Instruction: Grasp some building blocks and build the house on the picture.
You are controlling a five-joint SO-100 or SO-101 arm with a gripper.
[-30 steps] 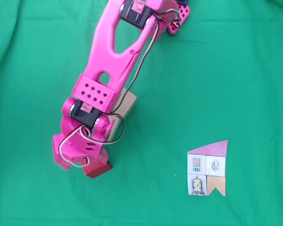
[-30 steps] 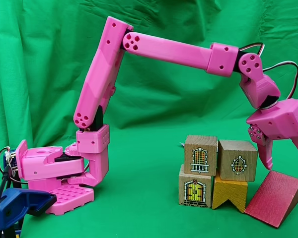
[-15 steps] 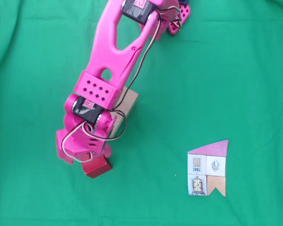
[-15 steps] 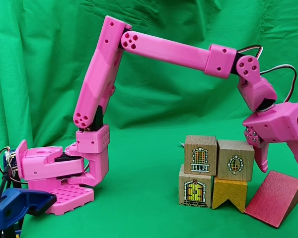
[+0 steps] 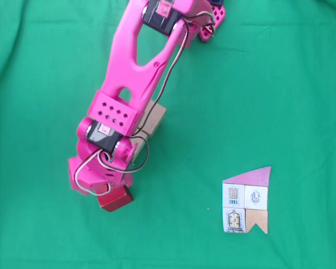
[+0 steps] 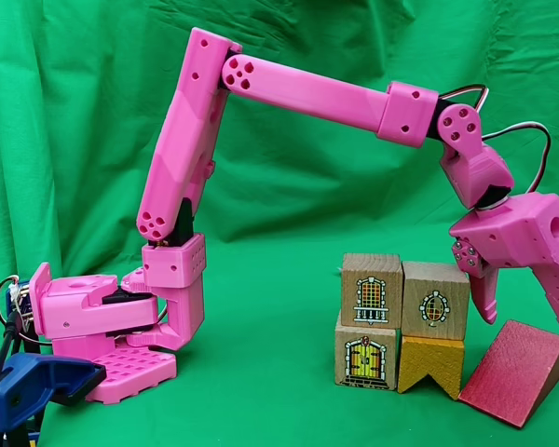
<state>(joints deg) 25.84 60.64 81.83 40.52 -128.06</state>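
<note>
The green cloth-covered tabletop [image 6: 261, 391] carried everything, and the pink arm [image 6: 307, 88] reached across it from its base at the left of the side-on fixed view to the far end of the block wall.

That wall stood two by two: a door cube [image 6: 364, 357] at the bottom with a window cube [image 6: 371, 291] on it, and beside them a yellow notched block [image 6: 430, 361] carrying a round-window cube [image 6: 435, 301]. So the body of the house looked finished — only the roof was wanting. The dark-red wedge block [image 6: 512, 371] lay on the cloth just beside the notched block, its slope facing up and leaning toward the wall.

The gripper [image 6: 526, 317] hung over the wedge with its fingers [image 6: 484, 296] spread apart and holding nothing; one fell near the round-window cube, the other out over the far side of the wedge. In the top-down fixed view the gripper [image 5: 98, 182] covered most of the red block [image 5: 115, 200], and the picture [image 5: 246, 200] lay well apart to the right.

The step in hand, I judged, was the grasp of the roof piece. The next move called for lowering the spread fingers astride the wedge without nudging the cube beside it, closing, then lifting it onto the two upper cubes — pink slope as on the card.
</note>
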